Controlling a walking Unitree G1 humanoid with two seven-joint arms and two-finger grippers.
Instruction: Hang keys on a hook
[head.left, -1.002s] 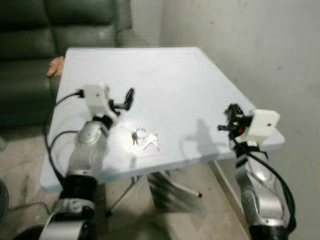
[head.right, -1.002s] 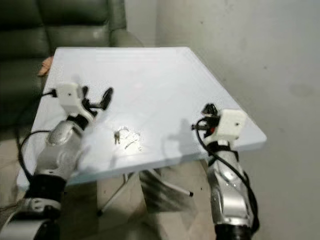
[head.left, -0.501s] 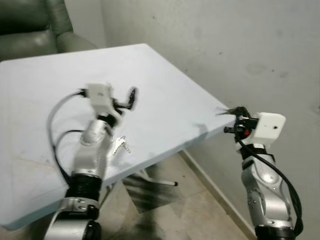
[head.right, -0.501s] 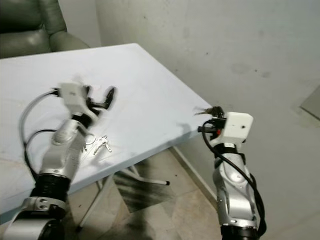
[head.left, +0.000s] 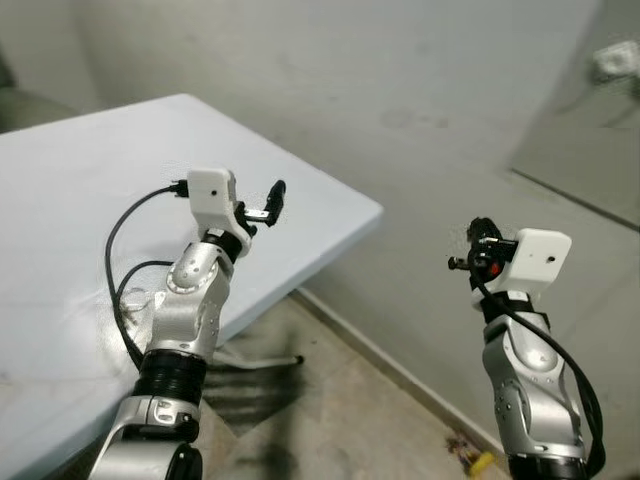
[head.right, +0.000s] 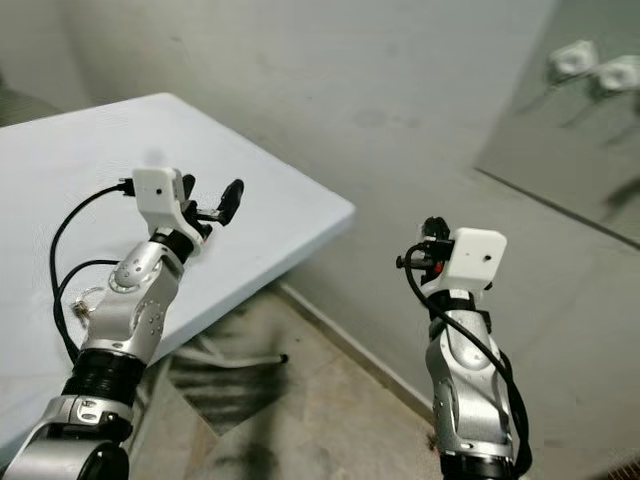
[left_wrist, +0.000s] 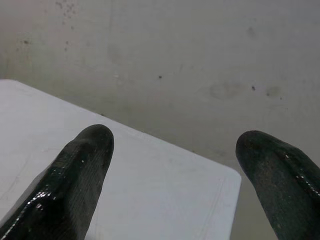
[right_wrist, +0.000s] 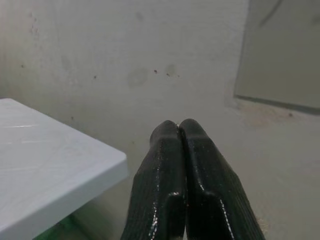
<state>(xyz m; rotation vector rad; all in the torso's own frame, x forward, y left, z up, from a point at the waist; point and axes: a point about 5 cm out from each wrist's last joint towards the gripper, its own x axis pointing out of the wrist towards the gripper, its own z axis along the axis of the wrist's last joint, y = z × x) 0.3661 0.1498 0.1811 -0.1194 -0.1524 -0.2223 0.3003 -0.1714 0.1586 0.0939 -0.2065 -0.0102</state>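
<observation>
Apparently nothing is hung yet: left fingers (left_wrist: 80, 170) apart above the worktop (head.left: 60, 200), right fingers (right_wrist: 200, 170) pressed together at three o'clock.

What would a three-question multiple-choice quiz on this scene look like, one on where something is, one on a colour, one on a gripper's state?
1. Where is the left gripper?
A. Above the table near its corner
B. Down at the floor
C. Touching the wall

2. What colour is the table?
A. Dark brown
B. Pale blue-white
C. Red

3. How do the right gripper's fingers stand?
A. Wide apart
B. Clamped on a cup
C. Pressed together with nothing between them

Answers:
1. A, the head views show it raised over the tabletop near the corner.
2. B, the top looks pale blue-white in every view.
3. C, the right wrist view shows both black fingers touching along their length.
</observation>
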